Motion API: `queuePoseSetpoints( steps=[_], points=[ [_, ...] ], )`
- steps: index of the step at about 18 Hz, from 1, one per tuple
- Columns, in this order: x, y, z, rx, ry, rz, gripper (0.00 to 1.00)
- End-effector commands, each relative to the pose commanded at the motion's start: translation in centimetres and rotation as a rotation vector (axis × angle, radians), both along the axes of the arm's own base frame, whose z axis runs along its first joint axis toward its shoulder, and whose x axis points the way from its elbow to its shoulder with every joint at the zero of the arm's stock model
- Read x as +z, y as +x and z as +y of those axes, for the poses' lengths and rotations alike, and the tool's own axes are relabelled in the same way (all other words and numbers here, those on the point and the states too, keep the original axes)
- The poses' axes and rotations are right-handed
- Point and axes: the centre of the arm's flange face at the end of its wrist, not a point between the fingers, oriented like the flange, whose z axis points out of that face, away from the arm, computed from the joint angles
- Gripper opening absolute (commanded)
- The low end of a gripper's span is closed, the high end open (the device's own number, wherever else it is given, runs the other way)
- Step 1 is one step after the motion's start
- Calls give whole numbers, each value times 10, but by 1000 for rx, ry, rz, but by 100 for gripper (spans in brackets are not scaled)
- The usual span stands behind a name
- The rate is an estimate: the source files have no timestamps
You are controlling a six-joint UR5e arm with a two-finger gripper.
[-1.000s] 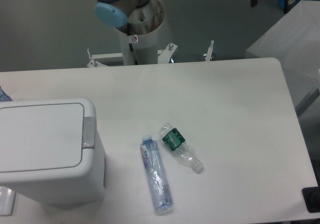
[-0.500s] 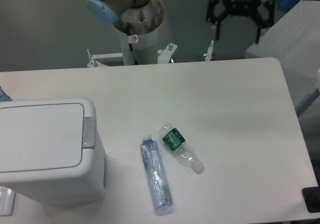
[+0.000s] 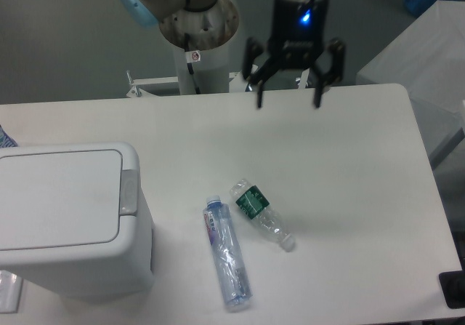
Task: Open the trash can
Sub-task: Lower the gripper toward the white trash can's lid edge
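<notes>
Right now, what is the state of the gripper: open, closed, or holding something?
Gripper: open, fingers spread wide, holding nothing, above the far part of the table, away from the trash can.

tool (image 3: 288, 99) moved left and lower, now over the table's (image 3: 349, 165) far edge, jaws spread

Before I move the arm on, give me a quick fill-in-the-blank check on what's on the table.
1. The lid of the trash can is ____.
2. The pincer hangs with its fingers ____ and holds nothing.
3. ____ plastic bottles lie on the table beside the bin.
4. The bottle with the green label lies to the ____ of the blue-labelled bottle in the picture.

Missing words: closed; open; Two; right
</notes>
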Motion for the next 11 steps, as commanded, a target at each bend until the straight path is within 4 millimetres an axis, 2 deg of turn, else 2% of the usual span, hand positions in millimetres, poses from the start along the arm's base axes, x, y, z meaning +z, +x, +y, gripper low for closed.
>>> queuePoseSetpoints(
  steps=[3, 6, 11],
  points=[
    [-7, 15, 35, 31, 34, -44, 100],
    [-11, 26, 58, 72, 42, -105, 100],
    [-26, 41, 77, 55, 28, -138, 100]
  ],
)
